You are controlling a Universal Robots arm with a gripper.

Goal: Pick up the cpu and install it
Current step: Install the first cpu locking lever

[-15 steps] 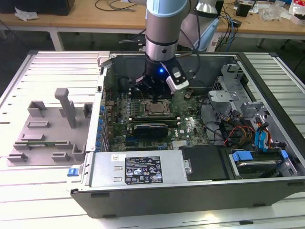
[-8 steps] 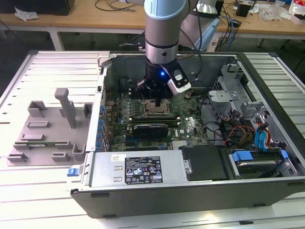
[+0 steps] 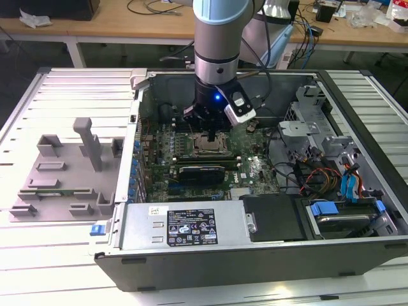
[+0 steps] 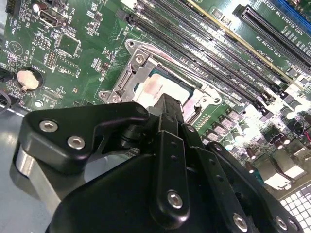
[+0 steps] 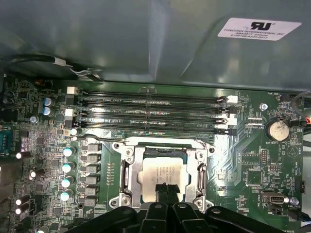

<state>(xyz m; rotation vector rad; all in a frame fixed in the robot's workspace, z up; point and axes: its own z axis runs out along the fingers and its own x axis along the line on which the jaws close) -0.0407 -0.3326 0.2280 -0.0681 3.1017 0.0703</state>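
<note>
Plainly shiny silver cpu (image 5: 163, 171) (greenish rim).

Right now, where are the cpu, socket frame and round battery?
cpu (image 5: 163, 172): first wrist view, its silver top.
socket frame (image 5: 128, 174): first wrist view, a metal side rail.
round battery (image 5: 278, 130): first wrist view, its face.

- Cpu (image 5: 164, 171): a small, flat, square chip with a pale silver metal top bearing faint print. A thin greenish rim shows along its edges in the second wrist view.
- Pose: it lies flat and level, its sides parallel to the metal frame of the socket (image 5: 129, 171) that surrounds it.
- Place: in the exterior view the socket sits toward 10 o'clock from the middle of the open computer case (image 3: 268, 258).
- Visibility: in both wrist views one edge is covered by the dark fingertips of the gripper (image 5: 164, 189), which are pressed together.
</note>
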